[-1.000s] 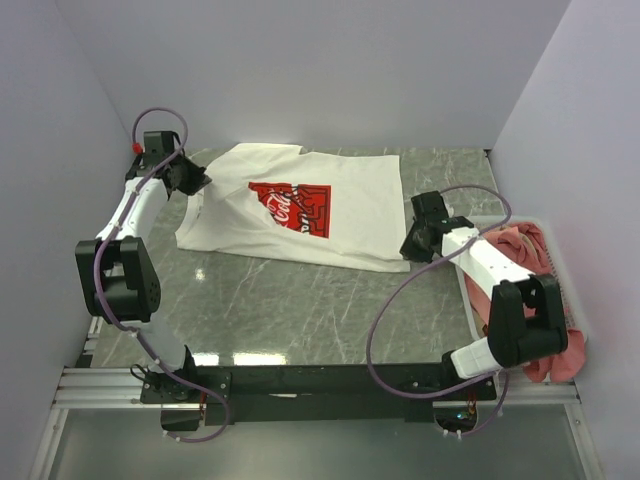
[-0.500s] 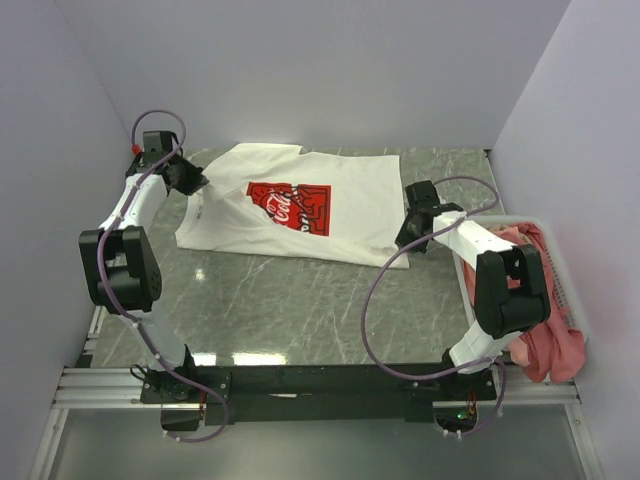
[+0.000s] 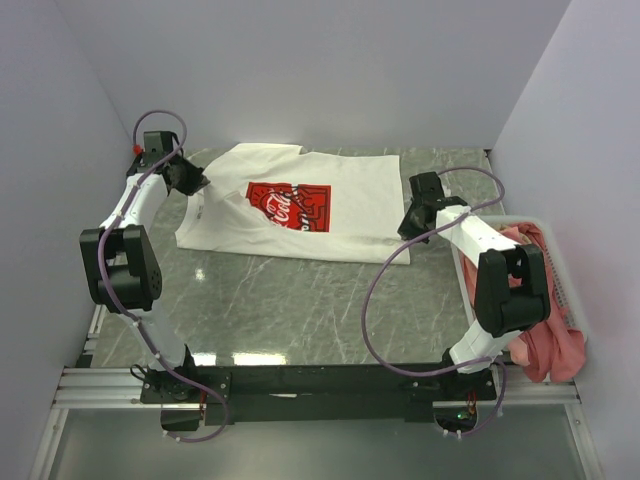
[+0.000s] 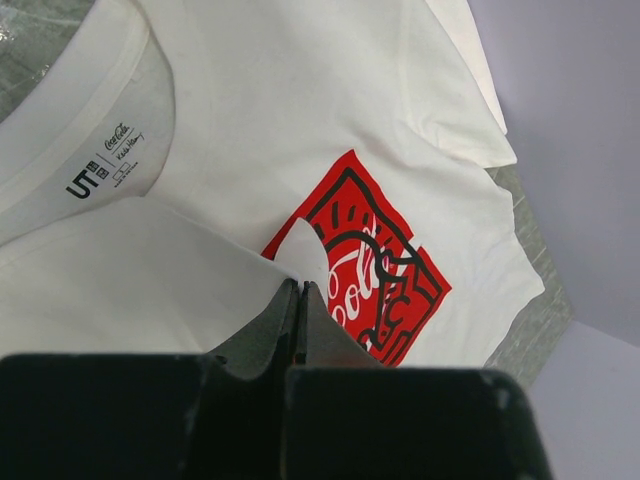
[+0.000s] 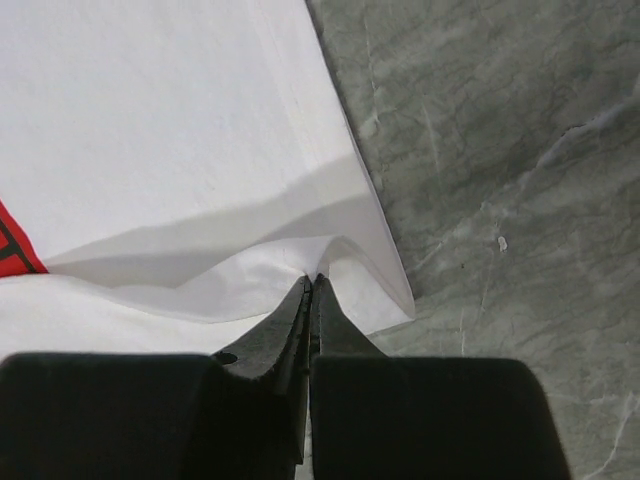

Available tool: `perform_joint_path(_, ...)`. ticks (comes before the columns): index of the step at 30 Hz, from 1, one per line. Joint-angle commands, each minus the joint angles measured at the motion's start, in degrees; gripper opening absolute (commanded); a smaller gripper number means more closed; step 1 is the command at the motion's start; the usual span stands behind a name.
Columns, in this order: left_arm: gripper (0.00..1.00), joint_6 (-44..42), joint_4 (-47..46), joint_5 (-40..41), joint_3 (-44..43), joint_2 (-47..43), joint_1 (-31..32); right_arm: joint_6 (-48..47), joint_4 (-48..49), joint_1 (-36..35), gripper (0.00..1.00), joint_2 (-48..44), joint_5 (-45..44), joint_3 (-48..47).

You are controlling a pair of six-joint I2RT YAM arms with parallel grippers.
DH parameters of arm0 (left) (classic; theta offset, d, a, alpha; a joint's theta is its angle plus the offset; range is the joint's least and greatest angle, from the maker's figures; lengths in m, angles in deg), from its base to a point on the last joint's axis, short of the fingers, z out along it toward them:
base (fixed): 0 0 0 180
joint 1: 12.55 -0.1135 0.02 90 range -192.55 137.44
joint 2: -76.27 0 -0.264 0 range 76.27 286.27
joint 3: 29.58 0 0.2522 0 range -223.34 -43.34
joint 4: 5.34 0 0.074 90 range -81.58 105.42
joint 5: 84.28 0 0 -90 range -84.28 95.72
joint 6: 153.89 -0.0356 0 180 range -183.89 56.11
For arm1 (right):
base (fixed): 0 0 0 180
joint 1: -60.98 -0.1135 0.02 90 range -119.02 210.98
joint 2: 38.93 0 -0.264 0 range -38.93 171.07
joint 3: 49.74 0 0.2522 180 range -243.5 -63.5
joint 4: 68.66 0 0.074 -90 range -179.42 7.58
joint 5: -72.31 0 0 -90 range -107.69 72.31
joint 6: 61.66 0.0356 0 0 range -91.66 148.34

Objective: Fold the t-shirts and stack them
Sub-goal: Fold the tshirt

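A white t-shirt (image 3: 350, 195) with a red rectangular chest print (image 3: 290, 206) lies spread over the back of the marble table. My left gripper (image 3: 196, 185) is shut on a raised fold of its cloth at the shirt's left end, near the collar. In the left wrist view the jaws (image 4: 297, 285) pinch white cloth beside the print (image 4: 385, 290), with the collar label (image 4: 100, 170) above. My right gripper (image 3: 407, 228) is shut on the shirt's right edge. The right wrist view shows its jaws (image 5: 311, 280) holding a lifted pleat of the t-shirt (image 5: 160, 120) near a corner.
A white slatted basket (image 3: 570, 290) stands at the table's right edge, with a salmon-pink t-shirt (image 3: 545, 345) bunched inside and hanging over its near rim. Grey walls close in the back and both sides. Marble tabletop (image 3: 290, 300) stretches between the shirt and the arm bases.
My right gripper has shifted back and slightly left with the shirt's right edge, and its elbow has swung in. The left arm has barely moved.
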Motion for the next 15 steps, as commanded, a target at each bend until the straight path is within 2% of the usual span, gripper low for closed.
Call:
perform_joint_path(1, 0.01, -0.7, -2.0, -0.8, -3.1, -0.7, -0.5, -0.7, 1.3, 1.1, 0.00, -0.1, -1.7, -2.3)
perform_joint_path(15, 0.01, -1.6, -1.9, -1.2, -5.3, 0.3, -1.4, -0.6, 1.5, 1.8, 0.00, 1.5, -0.9, -5.1)
